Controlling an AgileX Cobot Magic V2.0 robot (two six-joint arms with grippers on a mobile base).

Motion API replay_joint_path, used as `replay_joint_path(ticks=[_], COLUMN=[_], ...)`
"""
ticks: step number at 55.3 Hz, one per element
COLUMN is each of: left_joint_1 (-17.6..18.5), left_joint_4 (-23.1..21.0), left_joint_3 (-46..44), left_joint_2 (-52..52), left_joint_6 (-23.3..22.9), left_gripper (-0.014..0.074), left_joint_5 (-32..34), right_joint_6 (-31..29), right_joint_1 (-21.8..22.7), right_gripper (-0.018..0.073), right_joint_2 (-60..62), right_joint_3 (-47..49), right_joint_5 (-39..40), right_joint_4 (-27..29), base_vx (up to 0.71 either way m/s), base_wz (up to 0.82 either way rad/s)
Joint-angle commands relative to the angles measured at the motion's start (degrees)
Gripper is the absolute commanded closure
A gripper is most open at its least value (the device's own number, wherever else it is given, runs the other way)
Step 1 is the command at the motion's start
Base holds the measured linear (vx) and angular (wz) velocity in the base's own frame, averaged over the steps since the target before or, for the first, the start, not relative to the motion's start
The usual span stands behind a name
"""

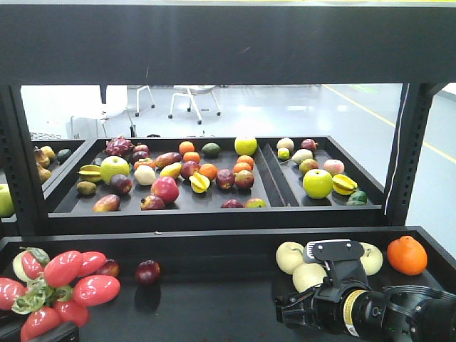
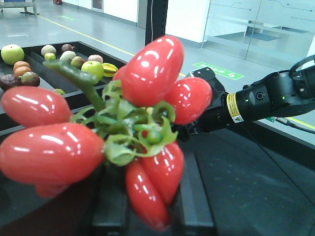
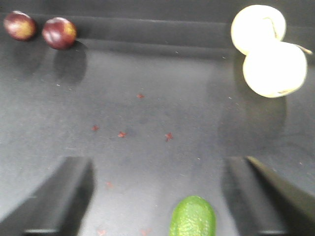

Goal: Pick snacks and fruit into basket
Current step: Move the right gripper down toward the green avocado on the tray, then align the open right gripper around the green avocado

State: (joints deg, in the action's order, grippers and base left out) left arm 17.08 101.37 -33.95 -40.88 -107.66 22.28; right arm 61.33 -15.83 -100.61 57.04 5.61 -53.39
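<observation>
Mid fruit-picking here. Red fruit cluster apparently clamped in left pincer, lower left of front view. Right pincer spread wide, avocado between, bottom centre. Next: lower, squeeze gently. No basket visible

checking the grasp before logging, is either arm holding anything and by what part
Left end effector appears to clamp the red fruit cluster by its lowest fruits. Right end effector is open, gripping nothing.

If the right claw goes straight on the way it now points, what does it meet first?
Probably the bumpy green avocado-like fruit, lying between its open fingers on the dark tray floor; depth is unclear.
</observation>
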Motion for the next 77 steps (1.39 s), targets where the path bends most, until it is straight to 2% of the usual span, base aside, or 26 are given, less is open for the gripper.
replay_joint_path(ticks=[1,6,10,29,48,58,77], left_joint_1=[0.1,0.1,0.1,0.1,0.1,0.1,0.1], left_joint_4=[1.1,1.1,1.1,1.1,1.1,1.1,1.1], left_joint_3=[-1.6,-1.6,-1.6,-1.6,-1.6,-1.6,-1.6], left_joint_2=[0.1,0.1,0.1,0.1,0.1,0.1,0.1], left_joint_6=[0.0,0.0,0.0,0.0,0.0,0.0,0.0], left_gripper=[0.0596,0.0596,0.0596,0.0596,0.0596,0.0596,0.0596], left_joint_5=[-1.1,-1.1,-1.1,-1.1,-1.1,-1.1,-1.1], right_joint_6=[1.8,6.6,8.1,7.4,6.4,3.9,3.6], right_joint_1=[0.2,0.2,0.2,0.2,0.2,0.2,0.2], right_gripper=[-0.0125,-0.0140,-0.0139,-0.0094,0.0032,0.0018,-0.0036], right_joint_2=[2.6,2.6,2.4,-3.6,-5.3,-6.0,-8.8], right_joint_3=[1.7,1.7,1.7,1.7,1.8,1.9,2.5], right_joint_5=[2.1,2.1,2.1,1.9,3.0,2.9,2.3], right_joint_4=[0.1,0.1,-0.4,-0.4,-0.4,-0.4,-0.5], base_vx=[0.00,0.00,0.00,0.00,0.00,0.00,0.00], base_wz=[0.00,0.00,0.00,0.00,0.00,0.00,0.00])
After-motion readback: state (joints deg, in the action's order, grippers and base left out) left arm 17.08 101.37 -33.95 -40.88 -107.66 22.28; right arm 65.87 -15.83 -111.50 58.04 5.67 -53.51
